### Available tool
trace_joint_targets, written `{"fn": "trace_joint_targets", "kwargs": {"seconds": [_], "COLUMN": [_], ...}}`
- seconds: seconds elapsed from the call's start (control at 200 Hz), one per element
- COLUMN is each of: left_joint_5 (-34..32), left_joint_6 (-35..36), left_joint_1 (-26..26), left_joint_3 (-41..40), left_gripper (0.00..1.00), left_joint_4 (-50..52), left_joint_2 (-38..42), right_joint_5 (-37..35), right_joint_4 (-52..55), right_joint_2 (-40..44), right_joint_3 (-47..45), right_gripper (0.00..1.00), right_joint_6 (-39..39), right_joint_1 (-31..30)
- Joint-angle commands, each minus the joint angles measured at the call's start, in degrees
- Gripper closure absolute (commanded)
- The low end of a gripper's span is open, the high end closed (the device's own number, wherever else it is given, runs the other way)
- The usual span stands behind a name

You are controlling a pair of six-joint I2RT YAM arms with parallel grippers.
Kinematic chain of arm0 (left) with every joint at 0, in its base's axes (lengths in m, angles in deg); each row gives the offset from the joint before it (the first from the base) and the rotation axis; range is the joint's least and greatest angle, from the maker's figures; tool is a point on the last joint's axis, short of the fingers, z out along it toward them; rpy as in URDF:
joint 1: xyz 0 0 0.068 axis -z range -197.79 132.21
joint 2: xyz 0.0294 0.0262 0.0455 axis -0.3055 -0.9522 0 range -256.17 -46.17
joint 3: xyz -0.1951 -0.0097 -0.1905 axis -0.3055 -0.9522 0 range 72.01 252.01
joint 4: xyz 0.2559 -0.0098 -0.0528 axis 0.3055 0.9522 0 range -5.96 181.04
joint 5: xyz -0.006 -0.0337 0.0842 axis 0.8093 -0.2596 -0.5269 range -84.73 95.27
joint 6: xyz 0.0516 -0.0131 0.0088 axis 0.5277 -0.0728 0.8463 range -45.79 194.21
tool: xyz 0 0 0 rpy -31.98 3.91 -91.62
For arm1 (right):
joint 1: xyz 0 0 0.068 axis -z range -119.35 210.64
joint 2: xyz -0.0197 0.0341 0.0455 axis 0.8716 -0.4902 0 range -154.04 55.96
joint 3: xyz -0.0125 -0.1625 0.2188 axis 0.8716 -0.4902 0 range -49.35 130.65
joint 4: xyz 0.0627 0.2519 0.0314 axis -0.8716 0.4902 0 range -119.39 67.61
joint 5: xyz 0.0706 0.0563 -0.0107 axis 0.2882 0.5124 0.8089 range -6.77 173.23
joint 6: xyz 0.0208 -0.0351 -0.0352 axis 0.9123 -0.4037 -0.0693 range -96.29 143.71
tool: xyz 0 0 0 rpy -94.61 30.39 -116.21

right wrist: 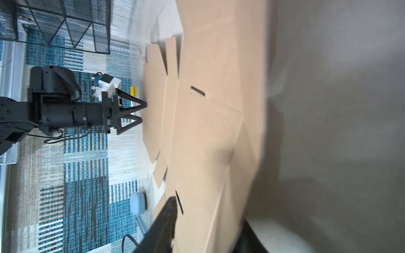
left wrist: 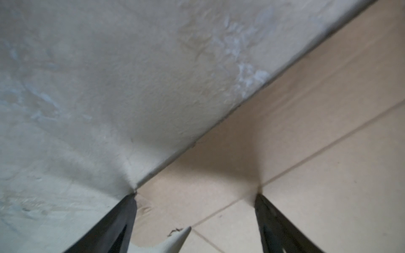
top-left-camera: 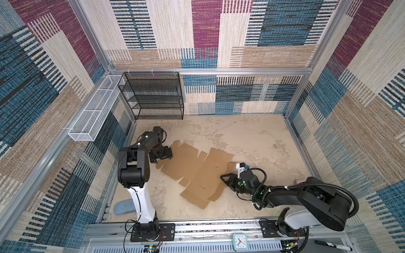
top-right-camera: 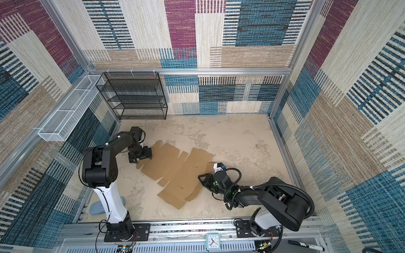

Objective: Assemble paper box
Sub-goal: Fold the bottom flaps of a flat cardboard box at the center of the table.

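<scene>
The paper box [top-left-camera: 197, 170] [top-right-camera: 177, 170] lies unfolded and flat on the beige table, a brown cardboard sheet with flaps, tabs and slits. My left gripper [top-left-camera: 161, 158] [top-right-camera: 141, 159] stands open at the sheet's left edge. In the left wrist view, the left gripper [left wrist: 196, 195] has one fingertip at the edge and one on the cardboard [left wrist: 306, 153]. My right gripper [top-left-camera: 223, 178] [top-right-camera: 200, 177] is at the sheet's right edge. In the right wrist view, the right gripper [right wrist: 209, 210] has one finger over the cardboard [right wrist: 208, 120] and one beneath it, still apart.
A black mesh shelf [top-left-camera: 153, 96] stands at the back left, with a white mesh basket [top-left-camera: 94, 114] on the left wall. A blue cloth [top-left-camera: 123, 207] lies at the front left. A small clock [top-left-camera: 240, 241] and a marker [top-left-camera: 333, 245] rest on the front rail.
</scene>
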Motion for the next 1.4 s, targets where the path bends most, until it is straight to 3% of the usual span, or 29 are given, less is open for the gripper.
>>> {"fn": "trace_joint_targets", "kwargs": {"seconds": [0.0, 0.21, 0.551, 0.721, 0.856, 0.926, 1.077, 1.167, 1.252, 1.397], "left_joint_5": [2.12, 2.7, 3.83, -1.73, -3.22, -2.1, 6.49, 15.01, 19.29, 23.2], "left_joint_6": [1.77, 0.69, -3.09, -8.62, -12.69, -13.91, -13.25, -9.3, -6.6, -2.58], "left_joint_1": [0.41, 0.47, 0.43, 0.61, 0.78, 0.96, 1.26, 1.31, 1.48, 2.41], "left_joint_3": [-0.64, -1.06, -4.77, -9.18, -13.91, -16.91, -25.38, -27.75, -27.05, -19.35], "left_gripper": [0.12, 0.11, 0.09, 0.1, 0.1, 0.11, 0.07, 0.06, 0.06, 0.07], "left_joint_4": [0.94, 0.42, -3.79, -8.79, -14.52, -18.02, -31.58, -38.73, -41.5, -35.69], "left_joint_2": [-1.21, 1.57, 12.3, 23.74, 36.59, 43.88, 59.09, 65.36, 68.15, 66.51], "right_joint_5": [-2.49, -8.31, -11.04, -13.29, -15.34, -12.88, 2.89, 3.96, 6.13, 10.18], "right_joint_4": [6.3, 16.73, 22.15, 26.6, 33.6, 36.47, 44.34, 52.07, 58.46, 66.74], "right_joint_2": [1.3, 5.61, 7.87, 10.81, 14.54, 16.1, 13.94, 10.43, 6.88, 3.45], "right_joint_3": [2.37, 3.57, 5.39, 7.76, 12.8, 16.13, 26.26, 34.95, 42.98, 54.44], "right_gripper": [0.68, 0.74, 0.9, 0.93, 0.95, 0.96, 1.0, 1.0, 1.0, 1.0], "right_joint_6": [-1.85, -2.82, -5.95, -9.91, -19.31, -26.02, -40.02, -47.84, -53.15, -59.27], "right_joint_1": [-0.28, -0.39, -0.38, -0.3, 1.45, 5.19, 16.7, 18.05, 18.23, 18.33]}}
